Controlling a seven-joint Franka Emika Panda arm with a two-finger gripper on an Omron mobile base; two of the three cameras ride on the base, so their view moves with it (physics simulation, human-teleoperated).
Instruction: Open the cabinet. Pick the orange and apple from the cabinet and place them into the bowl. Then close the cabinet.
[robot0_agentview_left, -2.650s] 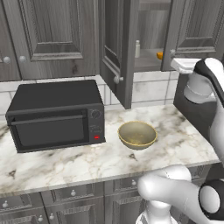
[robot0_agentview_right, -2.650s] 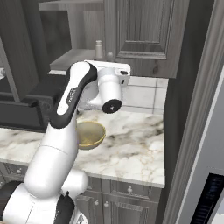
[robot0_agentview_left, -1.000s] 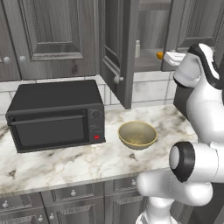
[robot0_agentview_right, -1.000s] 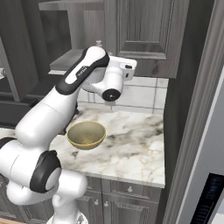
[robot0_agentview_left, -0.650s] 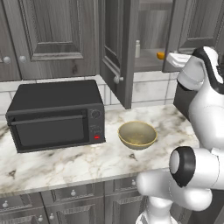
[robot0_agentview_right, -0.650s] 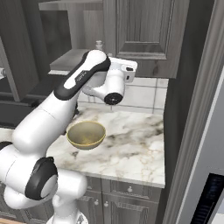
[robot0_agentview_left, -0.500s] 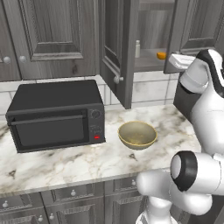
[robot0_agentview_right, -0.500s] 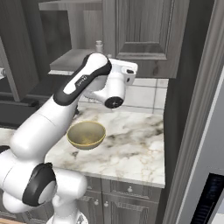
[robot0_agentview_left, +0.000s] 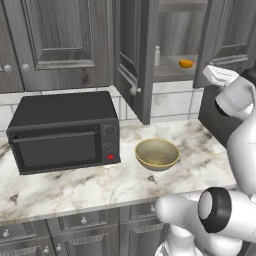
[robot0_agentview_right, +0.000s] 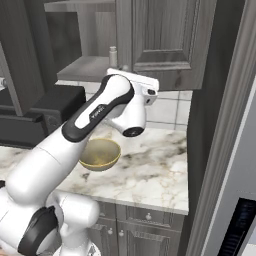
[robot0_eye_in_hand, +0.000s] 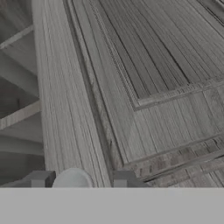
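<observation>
Marble counter (robot0_agentview_left: 70, 187) runs below dark grey wall cupboards, with a black microwave (robot0_agentview_left: 62, 131) at its left and the olive-tan bowl (robot0_agentview_left: 157, 154) standing just right of it, nothing inside it. Above the bowl the cabinet (robot0_agentview_left: 172, 60) is half open: its left door (robot0_agentview_left: 132, 55) swings out toward the near side, while its right door (robot0_agentview_left: 227, 35) is slightly ajar. On the lighter shelf inside lies the orange (robot0_agentview_left: 186, 63), to the right of a small pale bottle (robot0_agentview_left: 157, 55); the apple is not something I can pick out on the shelf. In the hand view the gripper (robot0_eye_in_hand: 79, 180) sits against the raised-panel face of the right door, its two dark fingertips (robot0_eye_in_hand: 39, 179) set on either side of a round silver knob (robot0_eye_in_hand: 72, 179), close against it. The jaws appear to be clamped on that knob, though the view is cut off low and actual contact is hard to confirm.
</observation>
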